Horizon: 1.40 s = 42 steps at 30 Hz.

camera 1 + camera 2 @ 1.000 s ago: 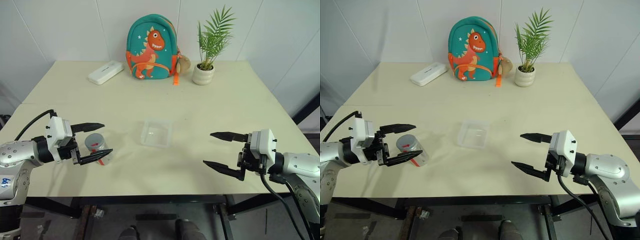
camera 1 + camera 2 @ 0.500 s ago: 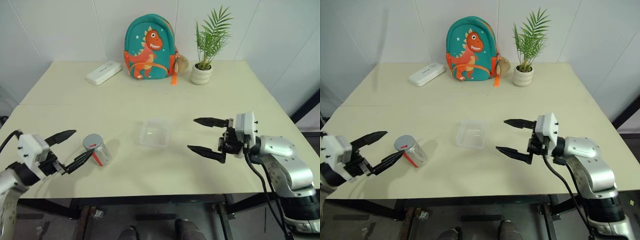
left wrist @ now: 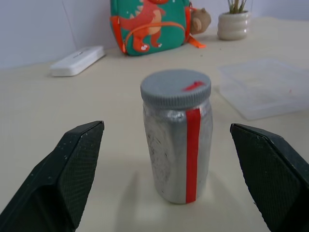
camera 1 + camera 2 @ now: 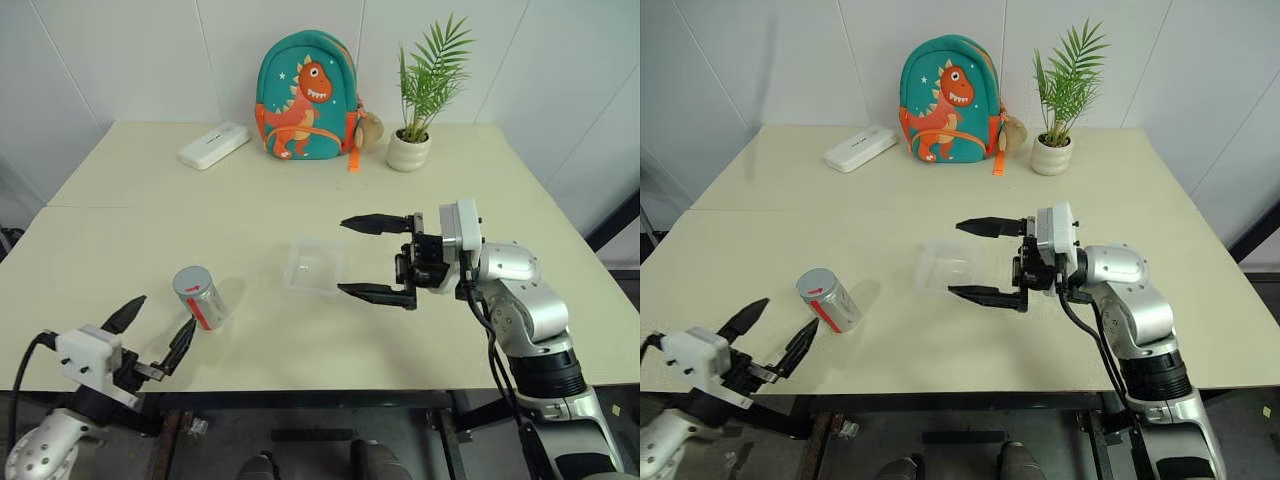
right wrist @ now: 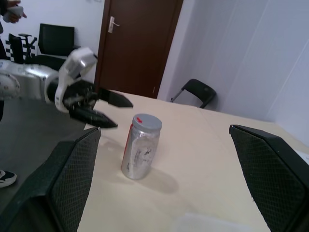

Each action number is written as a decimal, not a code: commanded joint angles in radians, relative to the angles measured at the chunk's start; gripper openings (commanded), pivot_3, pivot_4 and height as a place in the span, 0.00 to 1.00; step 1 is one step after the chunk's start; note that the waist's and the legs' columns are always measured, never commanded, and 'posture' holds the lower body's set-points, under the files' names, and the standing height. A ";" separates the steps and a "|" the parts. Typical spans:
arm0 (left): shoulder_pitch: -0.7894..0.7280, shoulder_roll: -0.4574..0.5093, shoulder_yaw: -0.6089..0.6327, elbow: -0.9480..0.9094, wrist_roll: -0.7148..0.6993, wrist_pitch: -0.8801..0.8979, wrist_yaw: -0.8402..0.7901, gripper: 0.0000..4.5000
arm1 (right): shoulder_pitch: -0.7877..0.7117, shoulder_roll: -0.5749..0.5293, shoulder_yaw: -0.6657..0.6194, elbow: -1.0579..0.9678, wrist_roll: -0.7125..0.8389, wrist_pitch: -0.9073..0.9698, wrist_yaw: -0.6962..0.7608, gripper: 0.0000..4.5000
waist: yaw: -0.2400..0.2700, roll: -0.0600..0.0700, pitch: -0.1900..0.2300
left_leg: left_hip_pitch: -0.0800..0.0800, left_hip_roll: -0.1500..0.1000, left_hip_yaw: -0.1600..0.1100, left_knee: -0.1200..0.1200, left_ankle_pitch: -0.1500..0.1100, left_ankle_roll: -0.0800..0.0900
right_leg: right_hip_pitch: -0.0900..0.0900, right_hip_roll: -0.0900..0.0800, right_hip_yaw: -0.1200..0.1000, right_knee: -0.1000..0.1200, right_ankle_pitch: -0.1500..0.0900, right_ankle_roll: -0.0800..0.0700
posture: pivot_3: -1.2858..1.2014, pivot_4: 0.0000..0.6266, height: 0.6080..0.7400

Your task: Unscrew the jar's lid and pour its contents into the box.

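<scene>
The jar (image 4: 201, 299) stands upright on the table's near left part, silvery with a red stripe. The grey lid (image 3: 176, 88) sits on it and bears a small red mark. Its contents are hidden inside. My left gripper (image 4: 166, 312) is open at the table's near edge, short of the jar and not touching it. In the left wrist view its fingers (image 3: 72, 174) flank the jar. The clear box (image 4: 315, 265) lies at mid-table. My right gripper (image 4: 341, 256) is open and empty, pointing left above the box's right side.
A dinosaur backpack (image 4: 302, 95), a potted plant (image 4: 407, 148) and a white oblong case (image 4: 213, 145) stand along the table's far edge. Beyond the table's left side are a dark door (image 5: 140, 43) and chairs (image 5: 195, 92).
My left gripper has drawn back and down from around the jar to the near table edge. My right gripper has swung left and up to the box. The jar stays put.
</scene>
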 commanded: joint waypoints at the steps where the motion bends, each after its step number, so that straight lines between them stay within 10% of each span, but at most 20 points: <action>1: -0.029 -0.020 -0.024 0.046 0.052 -0.058 0.055 0.99 | -0.011 0.011 0.011 -0.052 0.016 0.004 -0.002 1.00 | 0.000 0.000 0.000 | 0.000 0.000 0.000 0.000 0.000 0.000 | 0.000 0.000 0.000 0.000 0.000 0.000 | 0.52 0.24 1.00; 42: -0.085 -0.180 -0.272 0.041 0.295 -0.089 0.413 0.99 | 0.019 0.034 0.038 -0.188 0.077 0.137 -0.067 1.00 | 0.002 0.000 0.000 | -0.002 0.000 0.000 -0.001 -0.002 0.001 | 0.001 0.000 0.000 -0.007 0.001 0.003 | 0.52 0.24 1.00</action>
